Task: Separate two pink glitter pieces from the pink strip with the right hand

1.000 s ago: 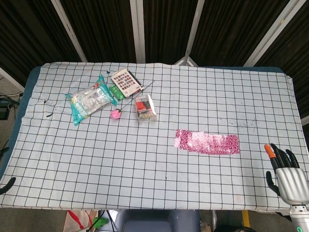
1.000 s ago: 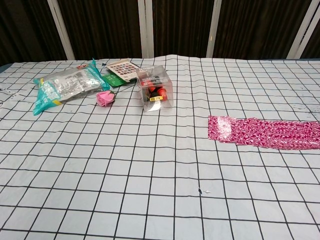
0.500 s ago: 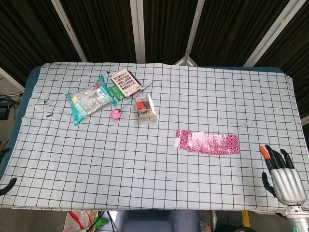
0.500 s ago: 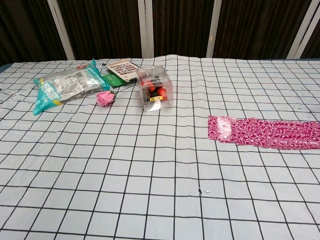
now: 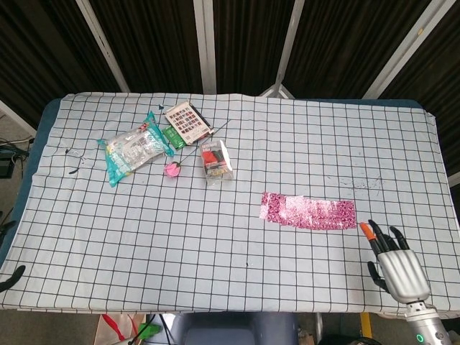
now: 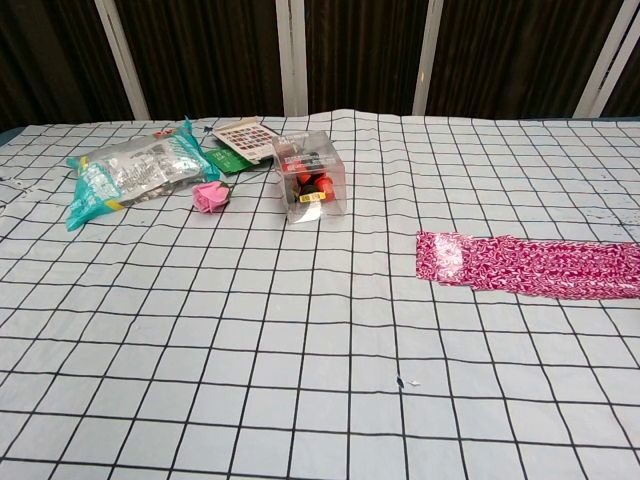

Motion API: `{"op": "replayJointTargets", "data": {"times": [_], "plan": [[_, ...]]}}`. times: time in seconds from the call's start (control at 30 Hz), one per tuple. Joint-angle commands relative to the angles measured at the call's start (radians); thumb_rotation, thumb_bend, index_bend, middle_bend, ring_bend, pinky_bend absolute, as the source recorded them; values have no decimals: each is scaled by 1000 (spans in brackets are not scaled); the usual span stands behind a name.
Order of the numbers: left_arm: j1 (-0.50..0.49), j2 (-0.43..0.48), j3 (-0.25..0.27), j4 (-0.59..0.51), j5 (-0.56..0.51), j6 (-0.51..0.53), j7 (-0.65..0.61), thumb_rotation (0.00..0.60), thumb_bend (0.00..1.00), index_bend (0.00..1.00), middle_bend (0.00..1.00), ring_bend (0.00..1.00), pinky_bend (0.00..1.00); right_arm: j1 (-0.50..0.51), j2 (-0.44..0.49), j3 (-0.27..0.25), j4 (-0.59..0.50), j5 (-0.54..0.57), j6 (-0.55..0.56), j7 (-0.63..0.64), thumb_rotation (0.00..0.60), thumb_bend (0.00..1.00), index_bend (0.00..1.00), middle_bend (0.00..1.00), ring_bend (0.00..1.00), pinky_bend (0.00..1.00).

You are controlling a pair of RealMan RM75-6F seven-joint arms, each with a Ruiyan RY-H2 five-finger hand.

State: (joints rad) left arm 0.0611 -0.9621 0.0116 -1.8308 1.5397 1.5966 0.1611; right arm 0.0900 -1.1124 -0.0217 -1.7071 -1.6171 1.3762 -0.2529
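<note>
A pink glitter strip (image 5: 308, 212) lies flat on the checked cloth right of the table's middle; in the chest view the pink glitter strip (image 6: 530, 265) runs off the right edge. My right hand (image 5: 397, 267) hovers over the table's near right corner, just below and to the right of the strip's right end. Its fingers are spread and hold nothing, and one fingertip (image 5: 366, 231) is orange. The chest view does not show this hand. Only a dark tip (image 5: 10, 277) at the lower left edge may belong to my left hand.
At the far left lie a teal snack bag (image 5: 133, 149), a card of coloured squares (image 5: 187, 121), a green packet (image 5: 172, 136), a pink paper flower (image 5: 172, 169) and a clear box with red items (image 5: 215, 161). The white checked cloth (image 5: 215, 237) covers the table.
My right hand has moved left and inward from the table's right edge, ending closer to the strip's right end. The strip and the other objects have not moved.
</note>
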Motion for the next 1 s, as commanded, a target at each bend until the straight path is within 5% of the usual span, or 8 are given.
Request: {"op": "replayJointTargets", "data": {"times": [0.03, 0.47, 0.77, 1.0], "plan": [[-2, -2, 0, -1, -1, -4, 7, 600, 347, 164, 4, 0, 86, 64, -20, 20, -55, 30, -95, -93, 600, 515, 0, 104, 302, 154], [-7, -3, -10, 0, -24, -12, 11, 600, 347, 164, 4, 0, 86, 249, -143, 129, -148, 254, -331, -418, 600, 528, 15, 632, 662, 348], [-14, -5, -19, 1, -46, -24, 16, 600, 348, 164, 3, 0, 86, 352, -273, 172, -103, 431, -393, -581, 600, 726, 46, 788, 768, 414], [-20, -7, -24, 1, -62, -34, 23, 600, 347, 164, 3, 0, 86, 413, -337, 190, -61, 543, -403, -658, 600, 733, 46, 791, 773, 416]]}}
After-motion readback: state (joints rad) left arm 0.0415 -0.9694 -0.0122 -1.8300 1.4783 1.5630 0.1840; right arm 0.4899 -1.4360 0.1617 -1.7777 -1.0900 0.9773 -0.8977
